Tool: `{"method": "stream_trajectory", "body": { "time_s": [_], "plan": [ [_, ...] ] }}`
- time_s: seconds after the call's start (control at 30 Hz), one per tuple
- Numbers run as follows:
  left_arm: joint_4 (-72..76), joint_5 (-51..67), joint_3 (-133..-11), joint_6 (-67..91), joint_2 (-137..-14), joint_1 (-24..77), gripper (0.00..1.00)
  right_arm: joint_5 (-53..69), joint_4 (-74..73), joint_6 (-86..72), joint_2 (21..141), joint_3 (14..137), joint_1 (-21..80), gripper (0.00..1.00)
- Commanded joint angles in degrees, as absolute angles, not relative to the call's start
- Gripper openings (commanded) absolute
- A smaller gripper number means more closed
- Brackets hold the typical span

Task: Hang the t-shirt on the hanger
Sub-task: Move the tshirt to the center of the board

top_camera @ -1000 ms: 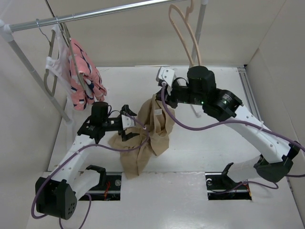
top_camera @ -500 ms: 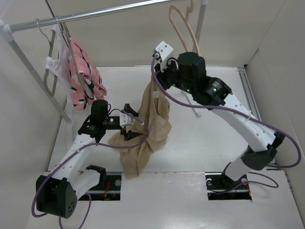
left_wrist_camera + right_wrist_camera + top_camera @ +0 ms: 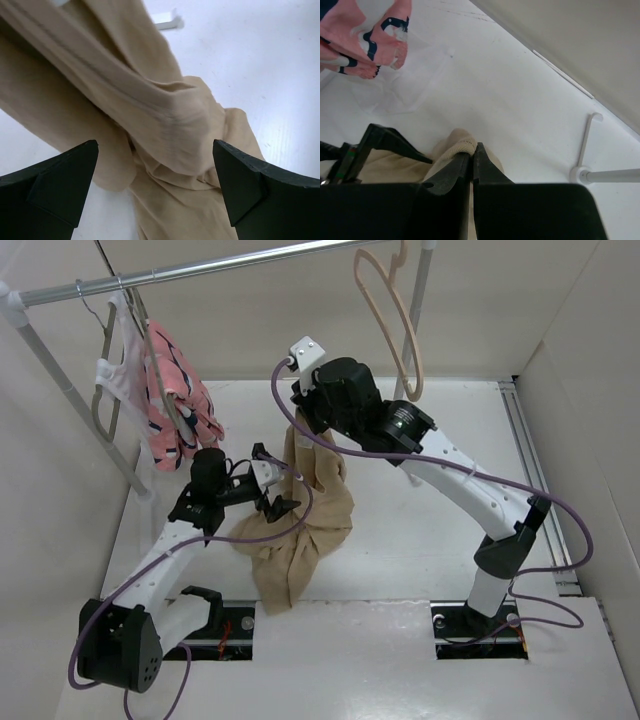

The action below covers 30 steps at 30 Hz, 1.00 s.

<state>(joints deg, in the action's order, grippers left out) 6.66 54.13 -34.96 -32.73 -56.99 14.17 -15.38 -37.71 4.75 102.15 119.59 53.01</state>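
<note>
The tan t-shirt (image 3: 305, 525) hangs bunched from my right gripper (image 3: 299, 425), which is shut on its ribbed neck edge (image 3: 465, 145) and holds it lifted above the table; its lower part lies crumpled on the table. My left gripper (image 3: 272, 492) is open and empty beside the shirt's left side; in the left wrist view the cloth (image 3: 165, 125) fills the space beyond its spread fingertips (image 3: 65, 175). The pale peach hanger (image 3: 390, 315) hangs from the rail (image 3: 220, 268) at the upper right, apart from the shirt.
Grey hangers with a pink patterned garment (image 3: 180, 400) and a white one (image 3: 115, 375) hang at the left end of the rail, also in the right wrist view (image 3: 365, 35). A rack leg foot (image 3: 585, 172) stands on the table. Walls enclose left, back, right.
My right gripper has moved the shirt's neck to the left, away from the peach hanger. My left gripper, near the cloth before, now stands open beside it.
</note>
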Motion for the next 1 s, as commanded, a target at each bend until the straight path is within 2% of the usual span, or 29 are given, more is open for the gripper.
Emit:
{"method": "stream_trajectory", "body": {
  "time_s": [0.0, 0.2, 0.33, 0.43, 0.47, 0.5, 0.57, 0.6, 0.63, 0.7, 0.97],
  "plan": [
    [14.58, 51.94, -33.93, -27.6, -59.32, 14.41, 0.97, -16.44, -34.19, 2.29, 100.89, 122.78, 54.14, 0.0],
    [19.59, 50.36, -30.85, -27.6, -61.08, 15.73, 0.95, -14.25, -33.66, 2.29, 101.51, 122.78, 55.2, 0.0],
    [23.2, 54.76, -28.74, -27.6, -61.7, 17.3, 0.95, -12.48, -33.13, 2.29, 103.79, 123.31, 55.2, 0.0],
    [23.91, 54.76, -28.12, -27.07, -62.23, 18.54, 0.89, -12.48, -33.13, 2.29, 104.5, 124.89, 55.72, 0.0],
    [24.95, 53.89, -28.12, -26.03, -62.92, 18.54, 0.84, -12.48, -33.13, 2.29, 104.5, 124.89, 55.72, 0.0],
    [26.35, 51.96, -28.12, -25.32, -62.93, 18.54, 0.68, -12.48, -33.13, 2.29, 104.5, 124.89, 55.72, 0.0],
    [26.89, 50.37, -28.12, -24.09, -62.93, 18.54, 0.47, -12.48, -33.13, 2.29, 104.5, 124.89, 55.72, 0.0],
    [26.89, 49.49, -28.12, -23.47, -62.93, 18.54, 0.15, -12.48, -33.66, 2.29, 103.72, 123.5, 55.72, 0.0],
    [26.89, 48.96, -28.12, -23.47, -62.93, 18.54, 0.04, -13.26, -33.66, 2.29, 103.71, 122.62, 55.72, 0.0],
    [26.89, 48.35, -28.91, -22.15, -61.7, 17.41, 0.0, -13.8, -34.97, 2.29, 101.09, 118.51, 55.2, 0.0],
    [-5.13, 50.27, -37.35, -42.87, -57.31, 16.17, 0.0, -12.65, -41.47, -0.53, 89.65, 95.2, 44.57, 0.0]
  ]
}}
